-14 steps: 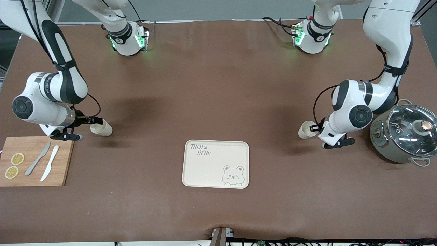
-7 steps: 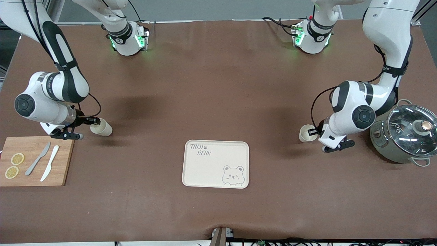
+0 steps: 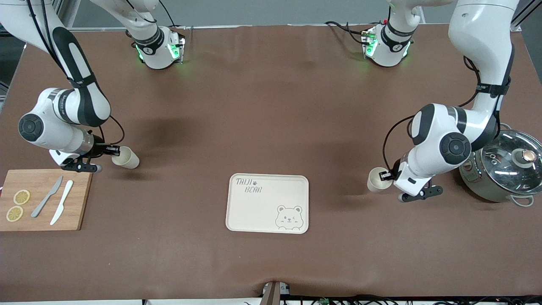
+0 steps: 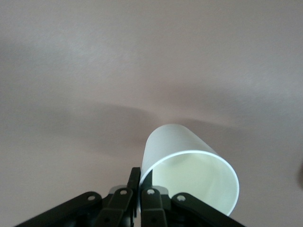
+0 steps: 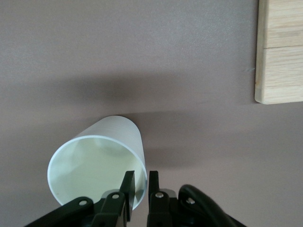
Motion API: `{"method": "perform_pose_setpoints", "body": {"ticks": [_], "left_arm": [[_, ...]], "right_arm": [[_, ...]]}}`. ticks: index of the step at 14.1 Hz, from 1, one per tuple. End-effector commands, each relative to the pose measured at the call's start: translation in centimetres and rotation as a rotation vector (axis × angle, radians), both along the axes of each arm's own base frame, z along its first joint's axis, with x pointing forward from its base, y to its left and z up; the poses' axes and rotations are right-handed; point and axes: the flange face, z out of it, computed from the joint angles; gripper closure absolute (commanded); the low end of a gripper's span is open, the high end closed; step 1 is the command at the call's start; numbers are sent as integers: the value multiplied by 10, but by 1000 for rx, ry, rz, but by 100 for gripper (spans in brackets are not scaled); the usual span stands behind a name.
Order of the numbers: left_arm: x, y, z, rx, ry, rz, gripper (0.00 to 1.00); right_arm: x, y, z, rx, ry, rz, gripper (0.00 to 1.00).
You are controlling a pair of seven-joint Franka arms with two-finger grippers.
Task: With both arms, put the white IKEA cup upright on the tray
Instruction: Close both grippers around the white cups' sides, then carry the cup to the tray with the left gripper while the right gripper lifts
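Front cam: left pincer [image 3: 386, 175] mostly hidden by its own wrist, right pincer [image 3: 111, 149] too small to read. Pot [image 3: 504, 167] clipped at the pic edge, so is the board [image 3: 42, 205]. Wrist views cut off the pincer bodies.

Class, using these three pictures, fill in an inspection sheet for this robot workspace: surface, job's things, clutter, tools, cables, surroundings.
Surface: brown table cover, bare in the middle.
Job's things: cream tray holds nothing; one white cup stands near the cutting board; another white cup is tilted beside the pot.
Clutter: wooden cutting board with two knives and two lemon slices; lidded pot.
Tools: left tool shut on its cup's rim; right tool closing on its cup's rim.
Cables: black leads along both arms and at the bases.
Surroundings: grey floor and metal frame parts beyond the table.
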Motion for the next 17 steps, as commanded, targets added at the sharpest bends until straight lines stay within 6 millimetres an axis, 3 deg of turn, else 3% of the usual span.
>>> {"method": "perform_pose_setpoints", "body": {"ticks": [1,3,6,9,13,17], "left_arm": [[17,-27,5,-21,2,42,100],[21,-48,12,-27,-19,36,100],[34,-60,16,-43,-43,29,100],[39,-85,7,-52,-46,11,100],[50,-127,11,-76,-84,70,100],[45,-186,9,-131,-146,148,100]], "right_arm": [[-7,-2,6,4,-15,1,100],[-7,-1,7,5,-11,0,100],[1,0,19,7,6,3,100],[20,3,51,15,53,4,100],[46,20,101,51,79,5,100],[72,44,149,40,102,-56,100]]}}
